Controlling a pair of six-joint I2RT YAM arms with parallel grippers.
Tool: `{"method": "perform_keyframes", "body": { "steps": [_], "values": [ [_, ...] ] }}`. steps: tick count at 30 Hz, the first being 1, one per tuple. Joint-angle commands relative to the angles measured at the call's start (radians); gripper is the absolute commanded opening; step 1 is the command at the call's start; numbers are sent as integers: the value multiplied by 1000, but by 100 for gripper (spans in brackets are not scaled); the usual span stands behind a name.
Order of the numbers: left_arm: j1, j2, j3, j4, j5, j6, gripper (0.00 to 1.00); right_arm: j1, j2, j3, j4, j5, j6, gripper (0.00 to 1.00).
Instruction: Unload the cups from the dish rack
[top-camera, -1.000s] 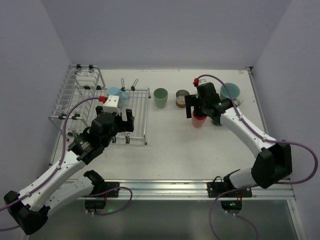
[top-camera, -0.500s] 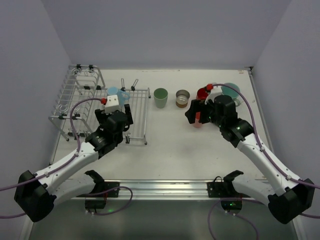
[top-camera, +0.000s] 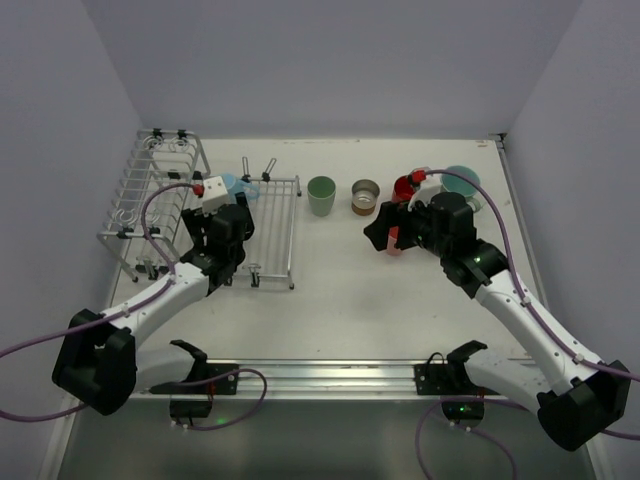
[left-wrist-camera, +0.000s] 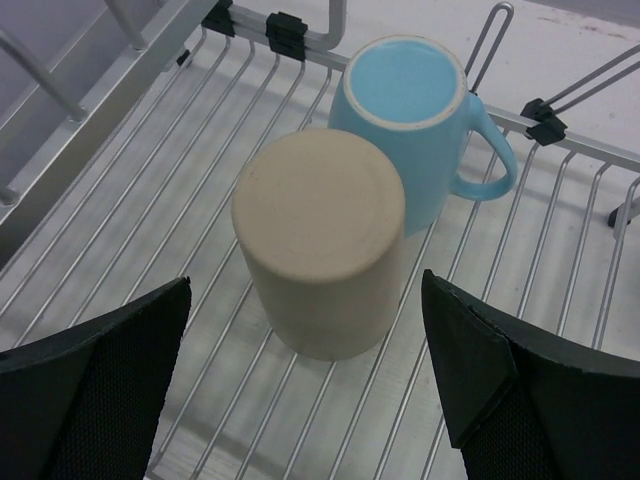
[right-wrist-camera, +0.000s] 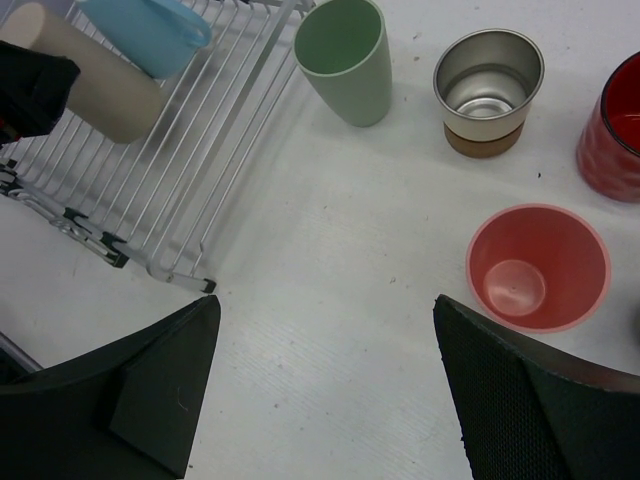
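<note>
Beige cup (left-wrist-camera: 320, 240) stands upside-down on the rack (left-wrist-camera: 130, 200); left claw (left-wrist-camera: 307, 283) and right claw (right-wrist-camera: 327, 300) released.

No legible text or labels anywhere

The cup (left-wrist-camera: 320, 240) is beige, the mug (left-wrist-camera: 405, 110) light blue, the rack (left-wrist-camera: 110, 110) silver.

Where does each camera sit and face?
Top: above and behind the arms, facing down on the table; left arm and right arm show.
Left wrist: on the left arm, facing down into the dish rack at a beige cup and blue mug; open left fingers show.
Right wrist: on the right arm, facing down at a pink cup; open right fingers show.
Shared: both wrist views show the beige cup and blue mug.
</note>
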Motion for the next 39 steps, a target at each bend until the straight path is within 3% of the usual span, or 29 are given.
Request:
{"method": "perform_keyframes", "body": {
  "steps": [1, 16, 21, 25, 28, 33, 39],
  "values": [
    [22, 43, 51, 108, -3, 30, 100, 4, -2, 0, 42, -32, 11, 89],
    [56, 201, 111, 255, -30, 114, 92, 26, 12, 10, 38, -52, 5, 89],
    [62, 222, 123, 252, -38, 125, 83, 31, 7, 12, 34, -46, 4, 89],
    [61, 198, 100, 237, -21, 102, 54, 33, -2, 13, 37, -56, 10, 89],
    [41, 152, 76, 220, 26, 76, 42, 40, -8, 15, 49, -75, 21, 89],
    [-91, 63, 70, 154, -16, 64, 32, 63, -48, -9, 113, -105, 85, 89],
    [-156, -139, 62, 122, 14, 45, 29, 95, -115, -101, 351, -184, 238, 88]
  ]
}}
